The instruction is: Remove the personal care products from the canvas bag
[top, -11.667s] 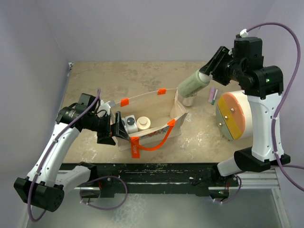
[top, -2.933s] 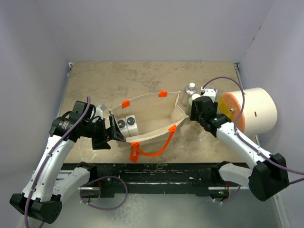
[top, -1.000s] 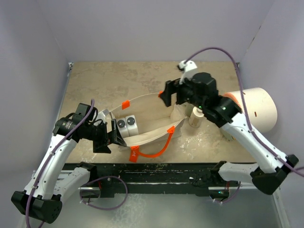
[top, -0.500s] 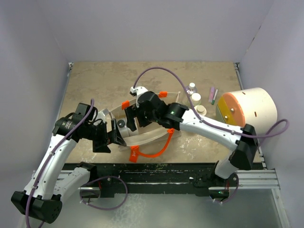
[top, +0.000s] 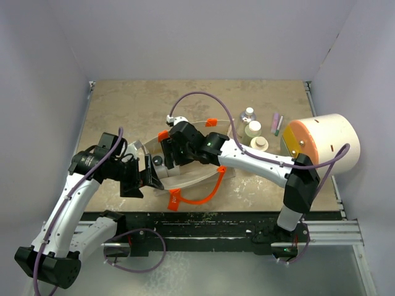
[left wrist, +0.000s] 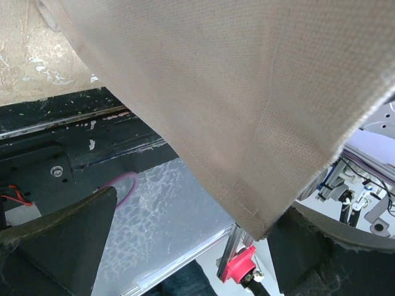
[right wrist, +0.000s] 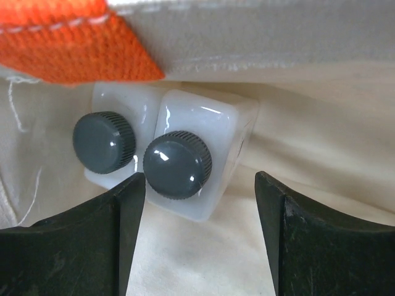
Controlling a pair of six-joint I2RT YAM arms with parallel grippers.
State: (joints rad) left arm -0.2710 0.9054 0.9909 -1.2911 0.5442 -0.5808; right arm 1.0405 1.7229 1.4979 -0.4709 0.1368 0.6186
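Well, the tan surface (top: 136,105) carries the canvas bag (top: 197,177), which lies open near the front edge. At its left end my left fingers (top: 150,171) stand spread apart, with bag cloth hanging between them; whether they touch it I cannot tell. My right fingers (top: 168,157) reach inside the bag, parted, straddling one white bottle (right wrist: 185,166) that touches its twin (right wrist: 103,143), both dark-capped. Right of the bag, two beige-green bottles (top: 253,130) and a clear bottle (top: 248,115) stand on the surface.
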